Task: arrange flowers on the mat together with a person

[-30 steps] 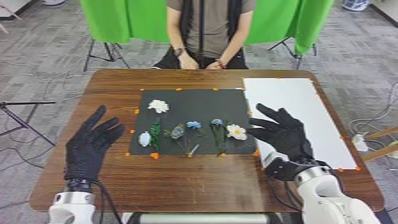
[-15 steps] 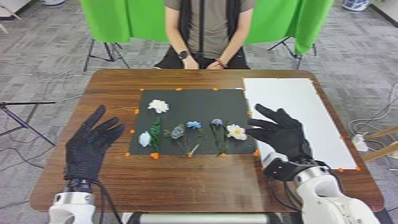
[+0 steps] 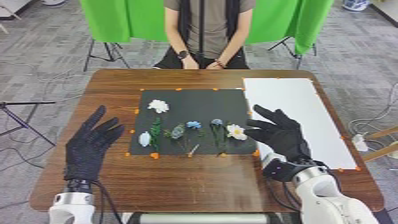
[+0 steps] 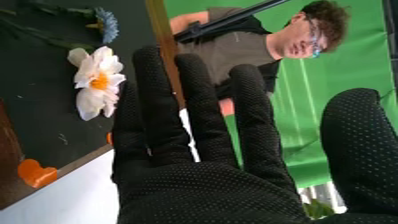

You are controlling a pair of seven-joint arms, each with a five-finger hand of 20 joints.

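- The left hand [image 3: 87,150] was over the left part of the brown wooden table [image 3: 195,185], left of the black mat [image 3: 204,102]; it was released, its fingers extended and loosely spread.
- A pale, whitish bloom [image 3: 145,138] lay on the black mat, by its left edge in the near half.
- Just right of that bloom, a leafy green sprig [image 3: 155,132] lay lengthwise from near to far.
- A ruffled white flower [image 3: 158,105] lay in the far left part of the black mat, beyond the sprig.
- A grey-blue flower [image 3: 178,131] lay right of the sprig, its stem pointing toward the near edge.
- A light blue flower [image 3: 194,124] lay next to the right, near the middle from left to right.
- A dusty blue flower [image 3: 217,121] lay farther right, its stem also running toward the near edge.
- A white flower with a yellow-orange centre [image 3: 236,131] lay at the right edge of the black mat, its petals open.
- The right hand [image 3: 284,139] was just right of that white flower, over the white sheet [image 3: 289,92]; it was released, with its fingers extended and its thumb spread apart. Whether it touched the flower, I could not tell.
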